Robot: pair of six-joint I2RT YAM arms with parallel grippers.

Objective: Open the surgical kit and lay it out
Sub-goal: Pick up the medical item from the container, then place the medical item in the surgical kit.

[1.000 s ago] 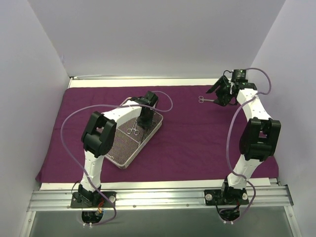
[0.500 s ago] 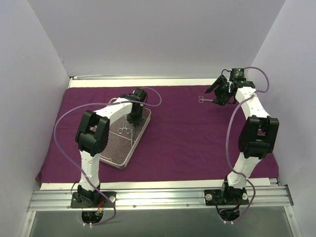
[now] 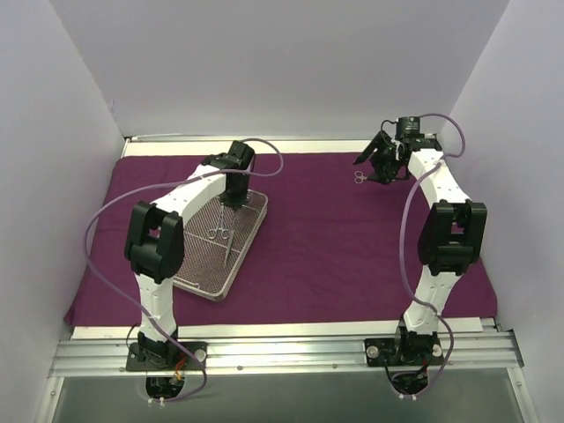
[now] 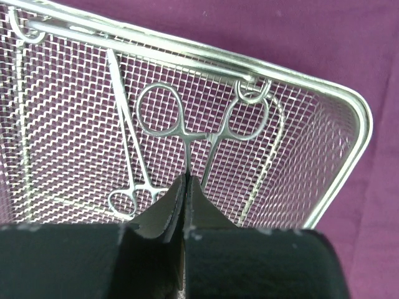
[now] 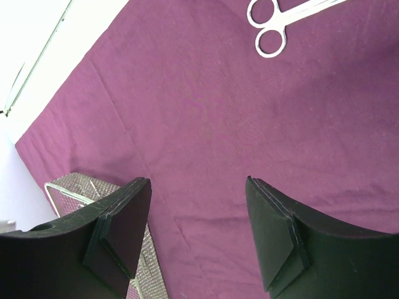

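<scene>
Bright, even light with faint shadows; small glints on the wire-mesh tray [image 4: 305,131]; close fingers [image 4: 153,221] dark, nearly featureless.

Left claw [image 4: 185,182] pinched, right claw [image 5: 196,187] agape

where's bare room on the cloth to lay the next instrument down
The purple cloth is bare between the mesh tray and the right arm. Crowded: inside the tray, where the left claw grips forceps, and by the scissors far right.

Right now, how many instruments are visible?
3 instruments: one in the left gripper, one lying in the tray, one on the cloth near the right gripper. More may be hidden.
</scene>
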